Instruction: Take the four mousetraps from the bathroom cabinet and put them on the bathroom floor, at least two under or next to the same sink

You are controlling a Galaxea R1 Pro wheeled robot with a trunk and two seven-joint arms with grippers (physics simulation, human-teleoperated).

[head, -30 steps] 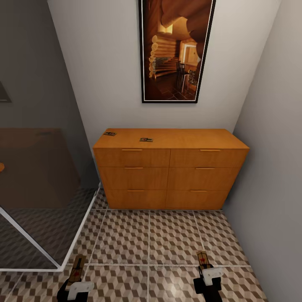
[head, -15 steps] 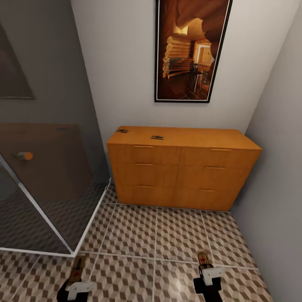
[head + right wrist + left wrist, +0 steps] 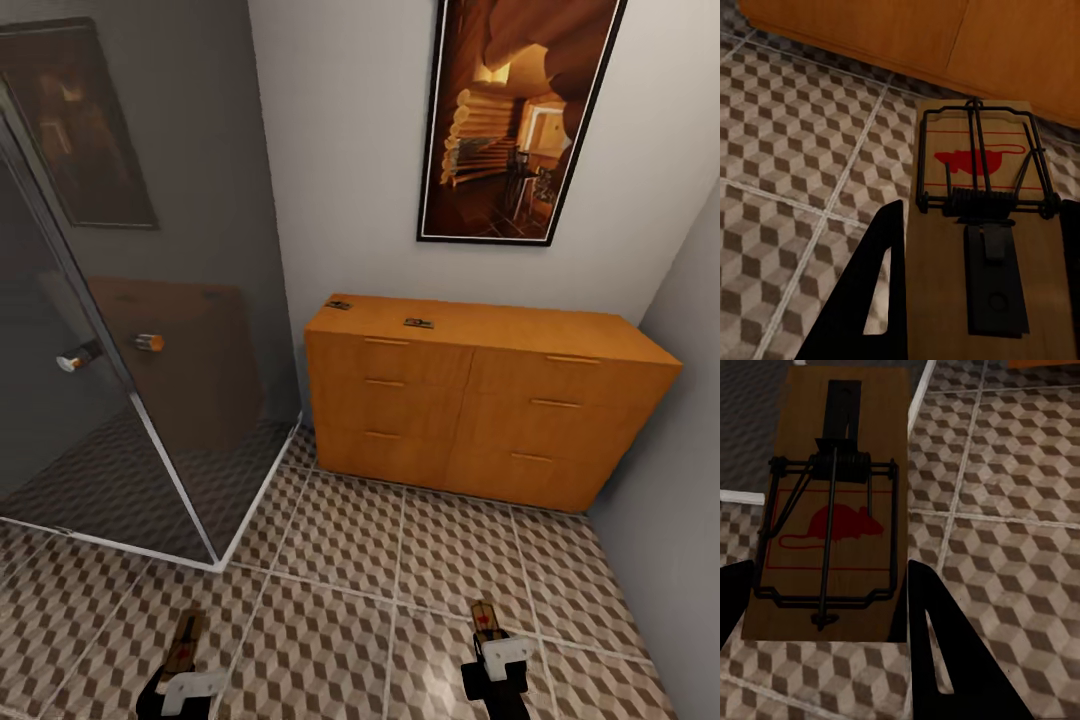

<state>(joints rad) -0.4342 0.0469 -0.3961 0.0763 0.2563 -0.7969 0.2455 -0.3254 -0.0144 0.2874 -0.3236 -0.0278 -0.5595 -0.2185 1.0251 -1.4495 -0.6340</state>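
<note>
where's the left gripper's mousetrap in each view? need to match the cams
Head view: mousetrap low at left, in the left gripper.
Left wrist view: same mousetrap, large, between the fingers.
Right wrist view: a different mousetrap, the right gripper's.
Shared landmark: cube-pattern floor tiles.

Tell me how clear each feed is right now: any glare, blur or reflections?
Head view: sharp, evenly lit; the glass shower panel mirrors the cabinet. Left wrist view: mousetrap crisp, fingers plain black silhouettes. Right wrist view: mousetrap crisp, no glare.
</note>
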